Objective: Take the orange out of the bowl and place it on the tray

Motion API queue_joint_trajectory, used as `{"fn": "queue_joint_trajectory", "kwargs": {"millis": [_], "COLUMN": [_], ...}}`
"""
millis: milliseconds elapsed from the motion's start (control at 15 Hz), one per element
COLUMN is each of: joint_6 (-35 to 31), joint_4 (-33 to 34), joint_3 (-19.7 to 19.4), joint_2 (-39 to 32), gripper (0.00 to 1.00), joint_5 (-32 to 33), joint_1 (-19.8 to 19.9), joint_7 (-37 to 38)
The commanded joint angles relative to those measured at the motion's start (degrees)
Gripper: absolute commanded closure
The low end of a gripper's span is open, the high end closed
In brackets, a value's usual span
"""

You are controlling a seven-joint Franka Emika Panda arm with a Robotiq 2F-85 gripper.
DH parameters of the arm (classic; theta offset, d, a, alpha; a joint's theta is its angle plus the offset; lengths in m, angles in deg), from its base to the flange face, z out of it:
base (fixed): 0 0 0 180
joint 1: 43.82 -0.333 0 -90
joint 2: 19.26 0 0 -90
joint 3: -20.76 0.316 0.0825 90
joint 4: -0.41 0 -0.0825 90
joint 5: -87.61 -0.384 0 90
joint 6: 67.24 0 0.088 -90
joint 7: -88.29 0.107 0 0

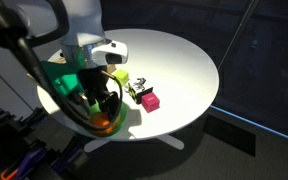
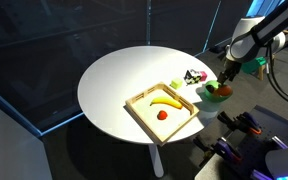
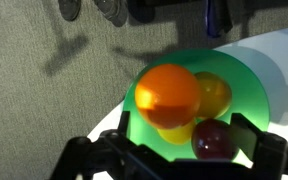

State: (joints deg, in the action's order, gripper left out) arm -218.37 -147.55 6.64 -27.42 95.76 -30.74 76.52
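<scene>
Gripper, fingers apart, hovers over the bowl, orange centred ahead between them atop a yellow fruit and red fruit; an off-centre squeeze could roll it away

A robot arm bends low over the edge of a round white surface, its dark hand hanging just above a bright green bowl that it partly hides. A glimpse of the orange shows beneath the hand, at the rim of the surface. Just beside the bowl lie a yellow-green object, a small black-and-white item and a pink block.
</scene>
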Motion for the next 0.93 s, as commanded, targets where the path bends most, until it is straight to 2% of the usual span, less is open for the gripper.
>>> {"fn": "queue_joint_trajectory", "kwargs": {"millis": [0,867], "joint_6": [-0.7,-0.6], "joint_4": [0.5,1.9], "joint_3": [0.4,0.6], "joint_2": [-0.7,-3.6], "gripper": [0.0,0.0], "joint_5": [-1.2,-1.4], "joint_1": [1.1,1.9], "joint_7": [-2.3,-3.0]}}
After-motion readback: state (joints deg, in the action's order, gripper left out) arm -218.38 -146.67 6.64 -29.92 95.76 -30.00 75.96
